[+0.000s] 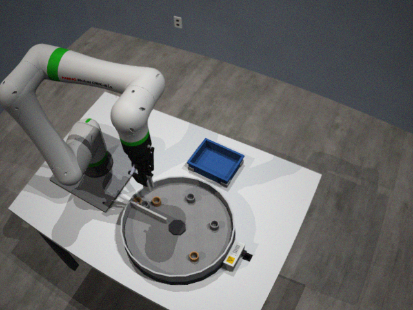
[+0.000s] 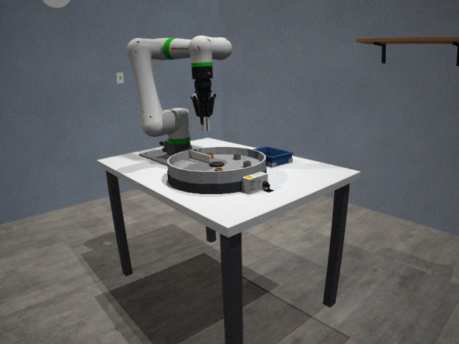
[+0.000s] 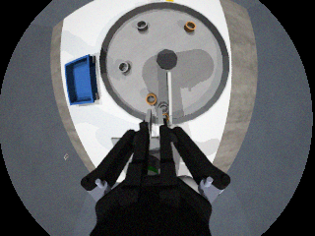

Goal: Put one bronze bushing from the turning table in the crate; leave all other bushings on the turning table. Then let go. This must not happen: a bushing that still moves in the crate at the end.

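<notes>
1. Here's the arm, rising from its base, folded at the elbow, its upper link running out roughly level above the table.
2. At the wrist it bends down, and the tool hangs pointing at the floor, fingertips above the base side of the turning table, clear of its surface.
3. And the tool itself? Clenched nearly together, a narrow gap between the fingers and nothing in their grasp!
4. Now the bronze rings, three of them, all on the turning table: one near the tool, another across on the far side from the base, and a third tucked by the rim, partly hidden.
5. That tucked one sits near the outer end of the pale bar, with a grey ring just beside it.
6. Two more grey rings stand well apart on the crate side.
7. The blue crate sits beside the turning table, with no bronze ring in it.
</notes>
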